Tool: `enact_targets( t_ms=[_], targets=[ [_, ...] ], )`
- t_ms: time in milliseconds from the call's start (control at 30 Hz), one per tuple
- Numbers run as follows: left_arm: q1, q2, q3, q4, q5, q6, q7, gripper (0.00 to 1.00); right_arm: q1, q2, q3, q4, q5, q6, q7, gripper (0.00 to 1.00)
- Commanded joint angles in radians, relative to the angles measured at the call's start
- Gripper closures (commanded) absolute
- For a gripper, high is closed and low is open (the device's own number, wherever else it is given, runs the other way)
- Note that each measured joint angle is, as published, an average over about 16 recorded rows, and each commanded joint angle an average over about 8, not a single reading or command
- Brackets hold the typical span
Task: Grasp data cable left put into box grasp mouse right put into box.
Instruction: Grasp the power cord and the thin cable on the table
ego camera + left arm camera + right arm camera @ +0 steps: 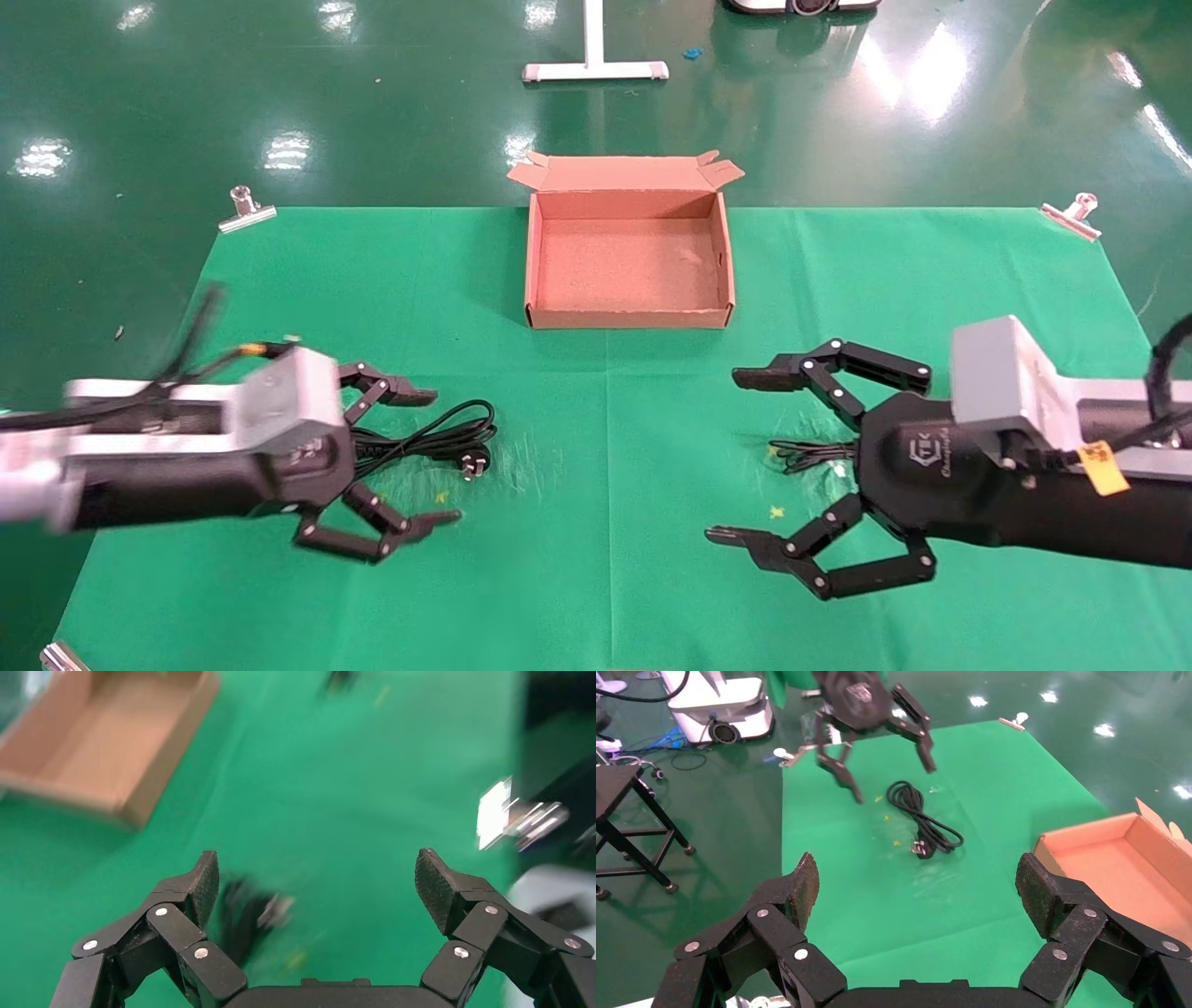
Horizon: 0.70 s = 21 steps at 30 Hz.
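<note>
The data cable (438,436), a bundled black cord with a pronged plug (475,463), lies on the green mat at the left. My left gripper (433,457) hangs open just above its coiled end with nothing held. In the left wrist view the cable (246,917) sits beside one finger (204,881). My right gripper (731,457) stands open over the mat at the right. It hides the mouse; only a thin black cord (801,454) shows beside it. The brown cardboard box (629,317) stands open at the far middle with nothing in it.
Metal clips (247,210) (1071,216) hold the mat's far corners. A white stand base (594,70) rests on the floor beyond the box. The right wrist view shows the cable (923,818), the left gripper (891,780), the box (1116,867) and a black stool (631,825) off the table.
</note>
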Motion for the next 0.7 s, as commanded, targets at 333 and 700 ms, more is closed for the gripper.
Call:
enact_targets(
  t_ms=[333, 700],
  targets=[
    [-0.111, 0.177, 0.17, -0.006, 0.505, -0.062, -0.227, 0.0, -0.017, 0.012, 0.001, -0.006, -0.004, 0.008, 0.003, 0.0],
    [-0.105, 0.213, 0.207, -0.006, 0.654, -0.063, -0.354, 0.0, -0.021, 0.01, -0.003, -0.003, -0.007, 0.011, 0.008, 0.0]
  ],
)
